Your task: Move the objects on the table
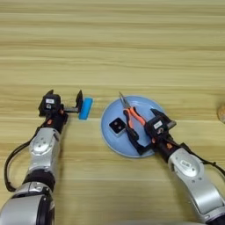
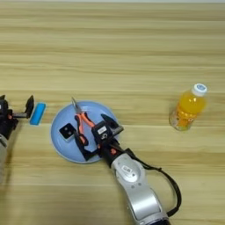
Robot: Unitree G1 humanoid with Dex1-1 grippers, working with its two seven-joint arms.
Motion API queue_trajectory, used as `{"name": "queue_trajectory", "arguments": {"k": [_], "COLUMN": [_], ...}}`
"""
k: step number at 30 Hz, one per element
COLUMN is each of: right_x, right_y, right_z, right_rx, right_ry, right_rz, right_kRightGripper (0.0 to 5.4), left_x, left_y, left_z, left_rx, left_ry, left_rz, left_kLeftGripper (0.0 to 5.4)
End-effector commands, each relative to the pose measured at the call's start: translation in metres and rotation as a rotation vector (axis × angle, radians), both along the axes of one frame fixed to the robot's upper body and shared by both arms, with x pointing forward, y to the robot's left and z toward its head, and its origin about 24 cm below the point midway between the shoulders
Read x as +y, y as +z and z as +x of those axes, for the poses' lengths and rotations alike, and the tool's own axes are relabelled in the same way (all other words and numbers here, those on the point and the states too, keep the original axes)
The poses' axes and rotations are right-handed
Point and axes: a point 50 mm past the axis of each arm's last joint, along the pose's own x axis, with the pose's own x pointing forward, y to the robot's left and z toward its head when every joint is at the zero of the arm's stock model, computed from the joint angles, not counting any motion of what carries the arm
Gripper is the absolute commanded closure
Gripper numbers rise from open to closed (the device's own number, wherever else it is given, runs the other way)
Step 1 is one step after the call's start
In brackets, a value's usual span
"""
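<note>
Left end effector (image 2: 19,112) cut off by left edge in right eye view. Orange bottle (image 1: 222,113) nearly all clipped at right edge in left eye view. One pliers handle end hidden behind right end effector (image 1: 147,132). Block (image 1: 117,126) markings too small to read.

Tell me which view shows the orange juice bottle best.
The right eye view: the orange juice bottle stands whole there, white cap and all, on the table right of the blue plate. The left eye view catches only a sliver of it at the right edge.
</note>
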Motion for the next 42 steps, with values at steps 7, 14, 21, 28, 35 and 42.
{"name": "queue_trajectory", "arguments": {"k": [7, 14, 21, 28, 35, 42], "right_x": [-0.004, -0.003, -0.003, -0.003, -0.006, -0.008], "right_y": [-0.009, -0.012, -0.016, -0.020, -0.025, -0.026], "right_z": [0.004, 0.005, 0.001, -0.003, -0.006, -0.005], "right_rx": [0.061, 0.074, 0.105, 0.128, 0.204, 0.238], "right_ry": [-0.014, -0.001, 0.023, 0.040, 0.039, 0.030], "right_rz": [-0.020, -0.035, -0.069, -0.090, -0.097, -0.108], "right_kRightGripper": [0.01, 0.01, 0.01, 0.01, 0.01, 0.01], "left_x": [-0.003, -0.003, -0.001, -0.002, -0.003, -0.004], "left_y": [0.002, 0.001, 0.000, 0.000, -0.001, -0.002], "left_z": [0.003, 0.002, 0.000, -0.001, -0.002, -0.003], "left_rx": [-0.007, -0.008, -0.007, -0.007, -0.008, -0.009], "left_ry": [-0.003, 0.001, 0.010, 0.011, 0.013, 0.018], "left_rz": [0.007, 0.004, 0.001, 0.000, -0.002, -0.004], "left_kLeftGripper": [0.00, 0.00, 0.00, 0.00, 0.00, 0.00]}}
